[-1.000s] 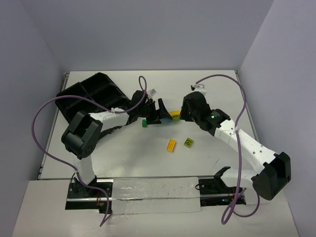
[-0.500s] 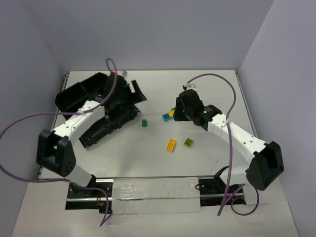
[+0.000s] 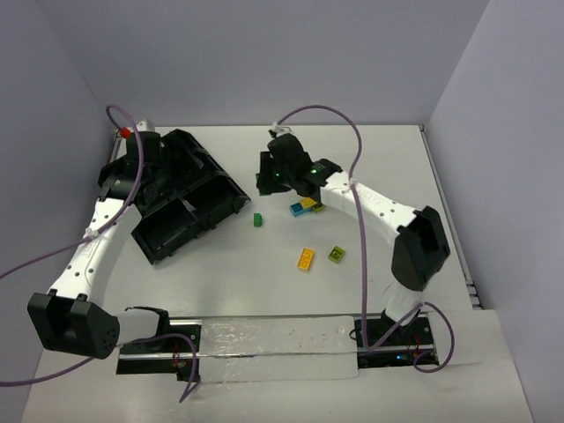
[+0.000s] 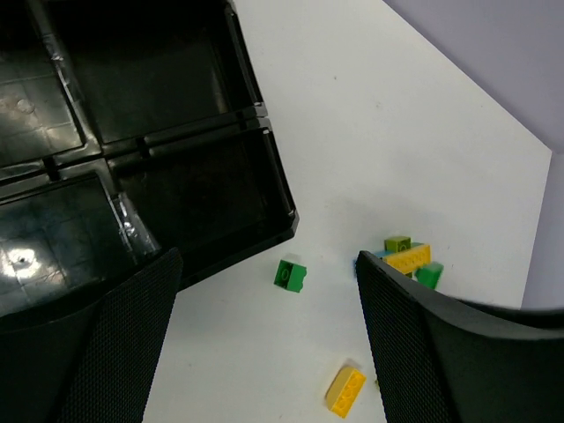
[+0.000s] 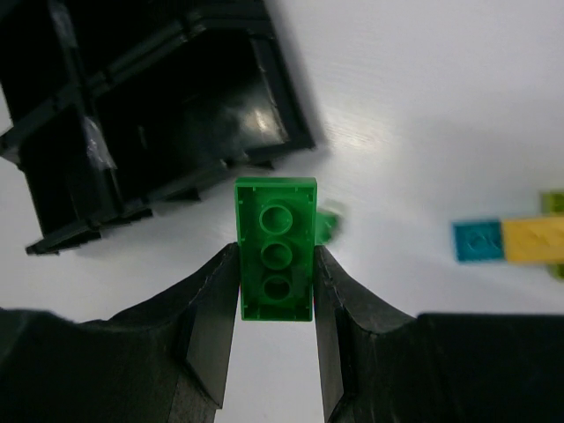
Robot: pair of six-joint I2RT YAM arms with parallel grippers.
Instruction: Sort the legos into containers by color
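My right gripper [image 5: 276, 264] is shut on a dark green brick [image 5: 276, 211], held underside-up above the table just right of the black compartment tray [image 5: 159, 115]. In the top view it [image 3: 267, 176] hovers between the tray [image 3: 211, 207] and the loose bricks. My left gripper [image 4: 267, 260] is open and empty, high above the tray; in the top view it [image 3: 144, 169] is over the tray's left part. A small dark green brick [image 3: 257, 219] lies on the table. A cyan and yellow cluster [image 3: 304, 207], a yellow brick [image 3: 305, 258] and a lime brick [image 3: 336, 255] lie further right.
The tray's compartments look empty in the left wrist view. The small green brick and the yellow brick show between the left fingers, the cluster beyond the right finger's tip. Purple cables arc above both arms. Walls stand close on the left, back and right.
My left arm has swung left, from near the small green brick to over the tray. My right gripper has moved left from the brick cluster toward the tray.
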